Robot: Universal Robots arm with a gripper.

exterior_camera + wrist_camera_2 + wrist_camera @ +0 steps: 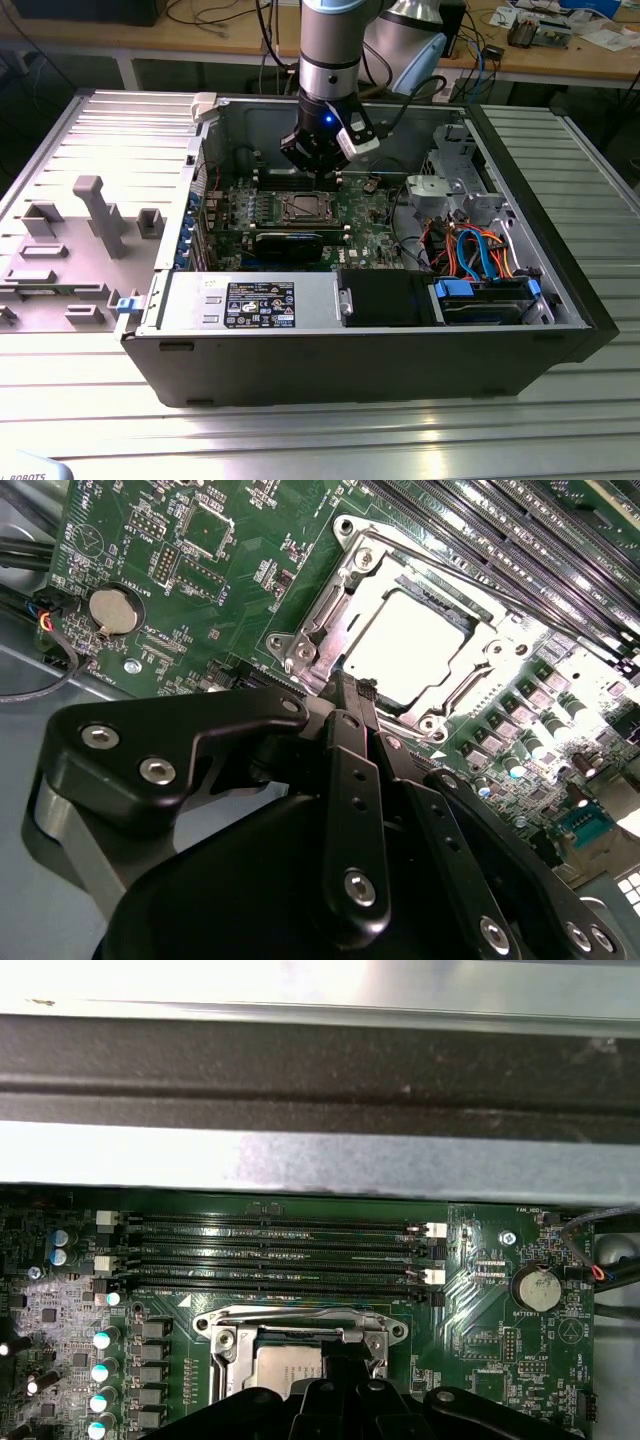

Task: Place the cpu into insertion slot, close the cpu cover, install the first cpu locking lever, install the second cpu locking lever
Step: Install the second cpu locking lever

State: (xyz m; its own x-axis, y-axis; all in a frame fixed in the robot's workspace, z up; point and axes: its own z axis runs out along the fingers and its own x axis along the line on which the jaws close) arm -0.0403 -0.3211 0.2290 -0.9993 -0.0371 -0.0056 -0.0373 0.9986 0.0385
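Observation:
The cpu (410, 645) lies flat in the insertion slot (290, 645) on the green motherboard (230, 570), its silvery top lit bright. The cpu cover (478, 670) lies down around it as a metal frame. My gripper (350, 690) hangs just above the socket's near edge, its two black fingers pressed together and holding nothing. In the first wrist view the cpu (288, 1365) and cover frame (300, 1322) sit just beyond my gripper (340, 1365). The exterior view has my gripper (322, 178) above the socket (305, 208) inside the open computer case. Whether the locking levers are latched I cannot tell.
Long memory slots (280, 1255) run beside the socket, toward the case wall (300, 1155). A coin battery (535, 1286) sits near one board corner. A long black card (288, 243), the power supply (250, 303) and orange and blue cables (480, 250) fill the case. A grey fixture plate (90, 220) lies outside.

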